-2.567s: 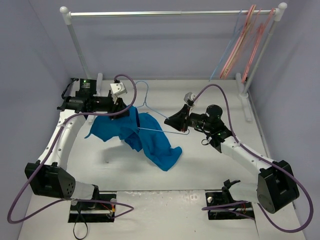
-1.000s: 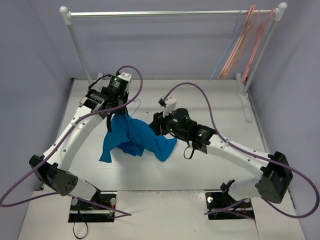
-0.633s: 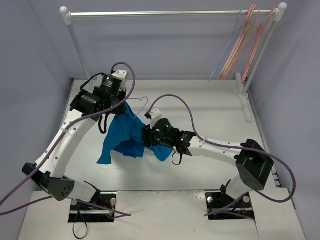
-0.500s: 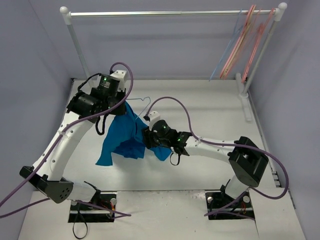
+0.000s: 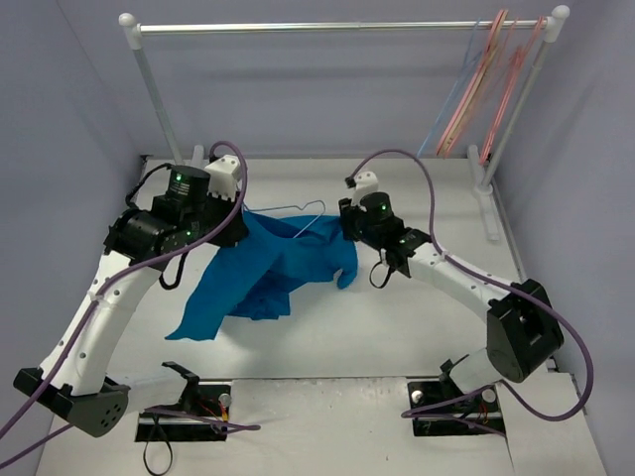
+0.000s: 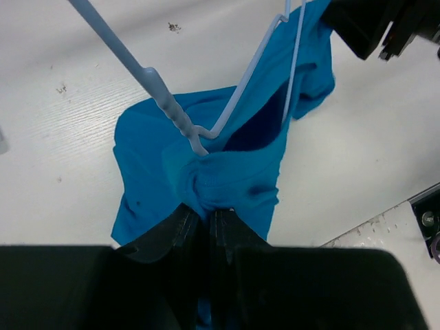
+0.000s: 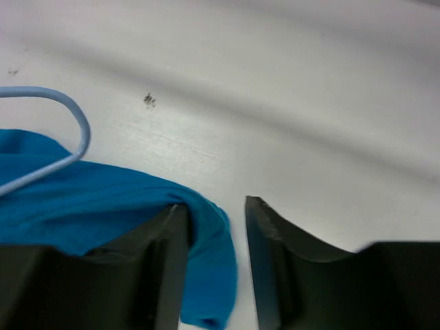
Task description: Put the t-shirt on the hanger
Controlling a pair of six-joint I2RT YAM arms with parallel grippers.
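The bright blue t-shirt (image 5: 268,273) hangs spread between the two arms above the table. My left gripper (image 5: 241,226) is shut on a bunched fold of it, as the left wrist view shows (image 6: 206,213). The light-blue wire hanger (image 6: 237,103) runs through the shirt's opening, and its rounded corner (image 5: 313,212) pokes out near the shirt's top edge. My right gripper (image 5: 346,238) is at the shirt's right end. In the right wrist view it is open (image 7: 213,213), with the shirt's edge (image 7: 206,261) lying loose against the left finger (image 7: 168,247). The hanger's corner shows there too (image 7: 77,124).
A white clothes rail (image 5: 337,27) spans the back, with pink and pale hangers (image 5: 486,84) bunched at its right end. The rail's right foot (image 5: 486,203) lies on the table. Lilac walls close in on both sides. The arm bases sit at the near edge.
My right gripper has moved back and to the right from the shirt's middle. The shirt is now stretched out wider to the right. My left gripper has risen a little, still holding the shirt.
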